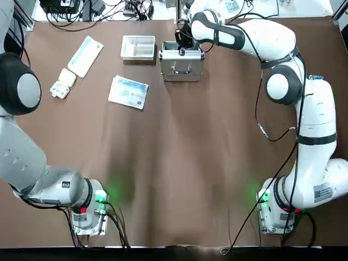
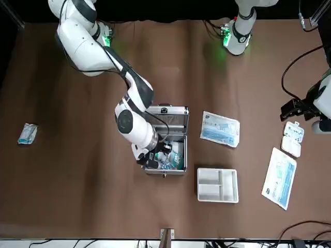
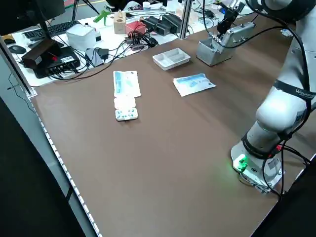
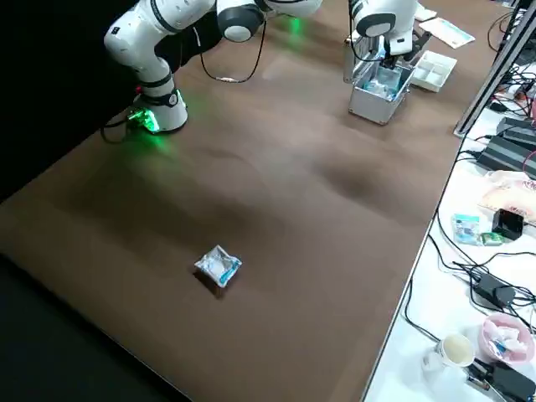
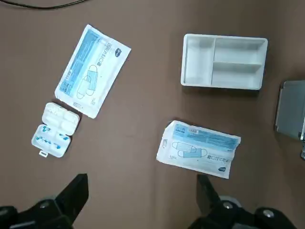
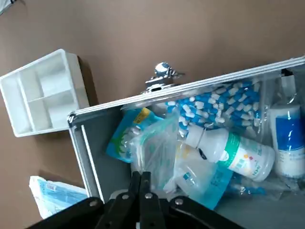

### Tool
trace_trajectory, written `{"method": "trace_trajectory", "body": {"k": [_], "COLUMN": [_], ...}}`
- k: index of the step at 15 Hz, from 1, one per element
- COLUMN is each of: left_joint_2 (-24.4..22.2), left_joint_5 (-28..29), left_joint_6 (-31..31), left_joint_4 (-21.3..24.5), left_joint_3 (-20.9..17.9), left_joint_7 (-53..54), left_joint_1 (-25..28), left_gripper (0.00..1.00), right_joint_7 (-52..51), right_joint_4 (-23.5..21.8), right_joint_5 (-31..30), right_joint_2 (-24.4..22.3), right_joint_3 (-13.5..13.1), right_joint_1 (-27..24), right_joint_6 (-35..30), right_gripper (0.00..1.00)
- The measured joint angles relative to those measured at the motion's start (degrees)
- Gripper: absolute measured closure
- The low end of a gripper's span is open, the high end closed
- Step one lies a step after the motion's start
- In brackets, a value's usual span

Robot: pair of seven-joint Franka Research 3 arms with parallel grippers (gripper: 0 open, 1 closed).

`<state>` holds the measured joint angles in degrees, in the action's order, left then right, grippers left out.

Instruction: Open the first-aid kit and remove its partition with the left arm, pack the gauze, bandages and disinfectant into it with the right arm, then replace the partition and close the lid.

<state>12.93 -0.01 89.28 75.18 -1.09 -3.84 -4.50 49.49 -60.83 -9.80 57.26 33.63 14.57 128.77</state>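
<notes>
The right tool [image 6: 141,191] hangs just over the open first-aid kit [image 2: 166,139], its fingers pressed together and pinching nothing that can be made out. Directly beneath it in the right wrist view lie crumpled clear and blue packets, and the disinfectant [image 6: 228,149], white with a green band, rests on its side among them beside a clear bag of blue-and-white capsules. Whether the fingertips touch the packets cannot be told.

In the top view the first-aid kit sits at about 12 o'clock on the table [image 1: 179,163], its lid [image 2: 166,120] standing up with the handle facing the robot. The partition [image 1: 138,47] lies just beside the case at its 9 o'clock, apart from it and holding nothing. A blue-white mask pack [image 1: 128,91] lies near 10 o'clock, with a second, longer pack [image 1: 85,55] and a small pill box [image 1: 62,84] farther toward 9 o'clock.

The left tool [image 5: 143,200] hovers with fingers spread wide above those packs, carrying nothing.

The packing step looks to be still under way. Next, I judge, the right arm must lift clear of the case and pack the small packet still on the table, so the left tool can take the partition by a wall, seat it level over the contents, then swing the lid down.
</notes>
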Motion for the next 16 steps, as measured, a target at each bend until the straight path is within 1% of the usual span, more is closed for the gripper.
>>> {"method": "trace_trajectory", "body": {"k": [1, 2, 7, 11, 12, 14, 16], "left_joint_2": [0.0, 0.0, 0.0, 0.0, 0.0, 0.0, 0.0], "left_joint_5": [0.0, 0.0, 0.0, 0.0, 0.0, 0.0, 0.0], "left_joint_6": [0.0, 0.0, 0.0, 0.0, 0.0, 0.0, 0.0], "left_joint_4": [0.0, 0.0, 0.0, 0.0, 0.0, 0.0, 0.0], "left_joint_3": [0.0, 0.0, -0.1, -0.1, -0.1, 0.0, 0.0], "left_joint_7": [-0.2, -0.3, -0.5, -0.5, -0.5, -0.5, -0.5], "left_joint_1": [0.0, 0.0, 0.1, 0.1, 0.1, 0.1, 0.1], "left_gripper": [0.00, 0.00, 0.00, 0.00, 0.00, 0.00, 0.00], "right_joint_7": [-0.1, -0.1, -0.1, -0.2, -0.2, -0.2, -0.5], "right_joint_4": [0.0, 0.0, 0.1, 0.2, 0.1, 0.3, 0.8], "right_joint_5": [0.0, 0.0, 0.0, 0.0, 0.0, 0.0, 0.0], "right_joint_2": [0.1, 0.1, 0.0, -1.1, -1.1, -1.5, -2.8], "right_joint_3": [-0.1, -0.1, 0.1, 0.3, 0.3, 0.1, 0.1], "right_joint_1": [-0.2, -0.3, -0.3, 0.0, 0.3, -0.1, -2.5], "right_joint_6": [0.0, 0.0, -0.1, -3.8, -3.8, -5.0, -11.9], "right_gripper": [0.94, 0.85, 0.38, 0.02, 0.01, 0.02, 0.01]}}
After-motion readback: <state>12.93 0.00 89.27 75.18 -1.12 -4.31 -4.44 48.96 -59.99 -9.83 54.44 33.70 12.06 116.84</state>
